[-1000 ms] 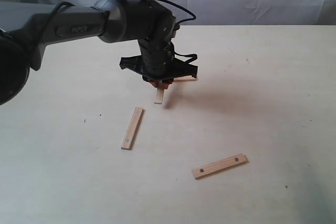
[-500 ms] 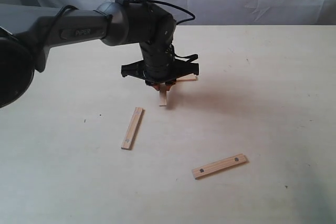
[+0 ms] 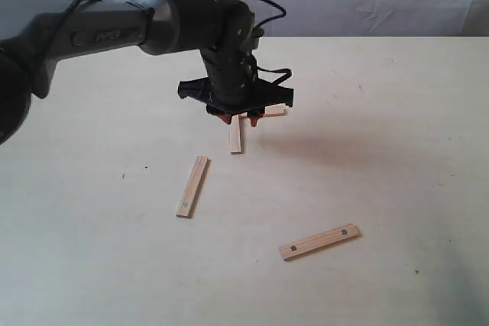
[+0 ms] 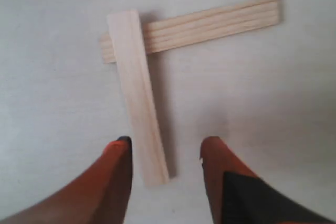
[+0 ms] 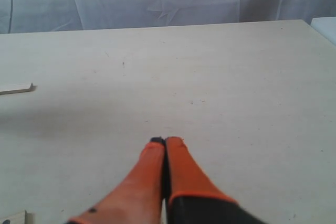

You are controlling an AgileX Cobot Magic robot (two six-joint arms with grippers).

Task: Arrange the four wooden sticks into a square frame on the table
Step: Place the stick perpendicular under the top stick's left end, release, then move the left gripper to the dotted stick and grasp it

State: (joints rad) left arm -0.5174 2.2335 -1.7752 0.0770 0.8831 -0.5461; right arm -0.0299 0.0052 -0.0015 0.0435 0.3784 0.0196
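Exterior view: the left arm (image 3: 114, 28) reaches in from the upper left, and the left fingers (image 3: 222, 117) point down over the upper middle of the tabletop (image 3: 397, 158). Below them lies one stick (image 3: 236, 138), with a second stick (image 3: 276, 111) poking out to the right. A third stick (image 3: 192, 186) lies left of centre, and a fourth stick (image 3: 318, 241) sits lower right, well apart.

Left wrist view: the left fingers (image 4: 118, 169) are spread and hold nothing. The near end of one stick (image 4: 137, 95) lies between them, just beside one finger. Its far end overlaps the end of the second stick (image 4: 210, 22) in a rough corner.

Right wrist view: the right fingers (image 5: 165, 148) are pressed together, empty, above bare tabletop (image 5: 236, 77). A stick end (image 5: 16, 88) shows at the edge.
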